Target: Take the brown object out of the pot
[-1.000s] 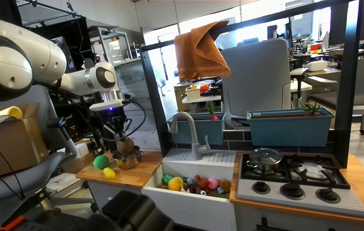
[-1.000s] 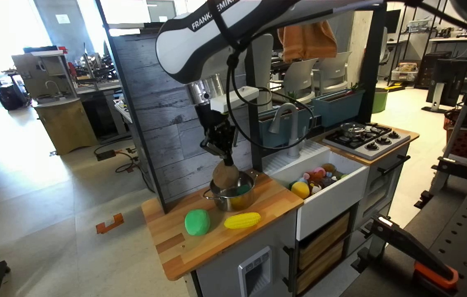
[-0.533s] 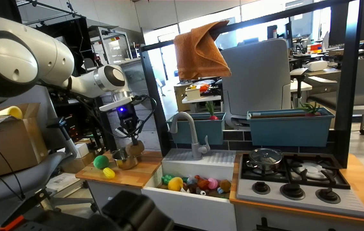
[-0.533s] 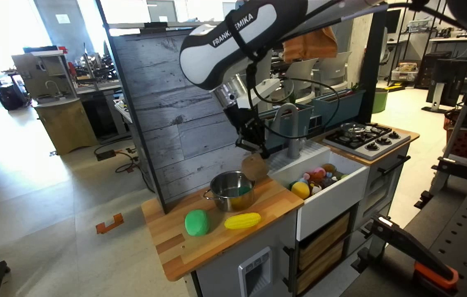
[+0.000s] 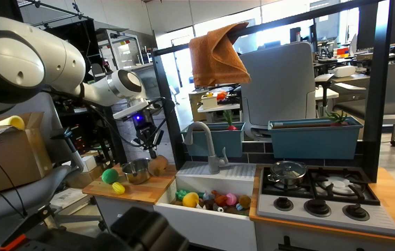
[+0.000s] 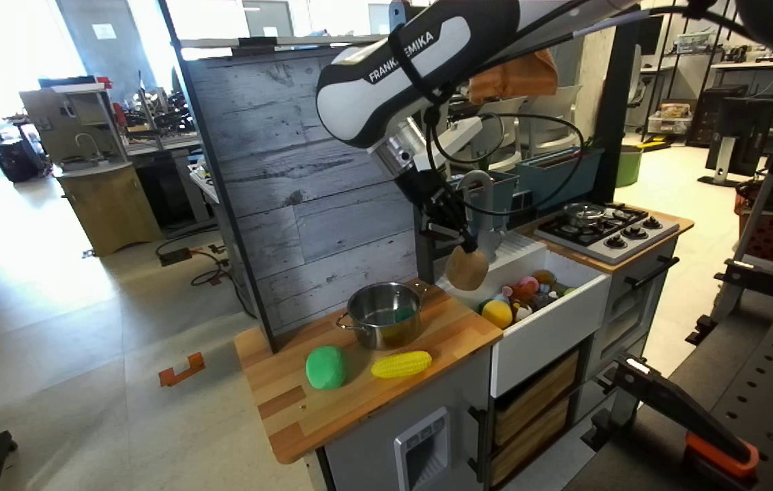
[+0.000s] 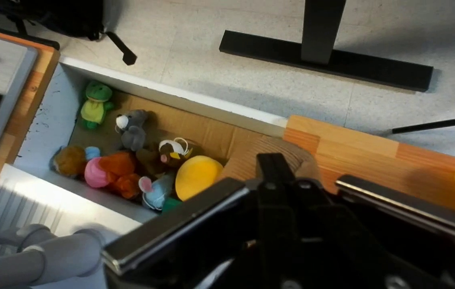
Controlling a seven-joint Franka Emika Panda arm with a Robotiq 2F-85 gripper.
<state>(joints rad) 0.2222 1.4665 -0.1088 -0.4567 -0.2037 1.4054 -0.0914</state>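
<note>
In an exterior view, a corn cob and a green ball lie on the desk just in front of the pot; beyond them, out of the pot and apart from it on the side toward the sink, the brown lump hangs, its upper end pinched in the narrow-set gripper. Whether desk or sink lies beneath it cannot be determined. Principal risk, as judged: so small a hold may slip in a quick swing, dropping the lump onto the desk or, farther from the pot, among the soft toys.
</note>
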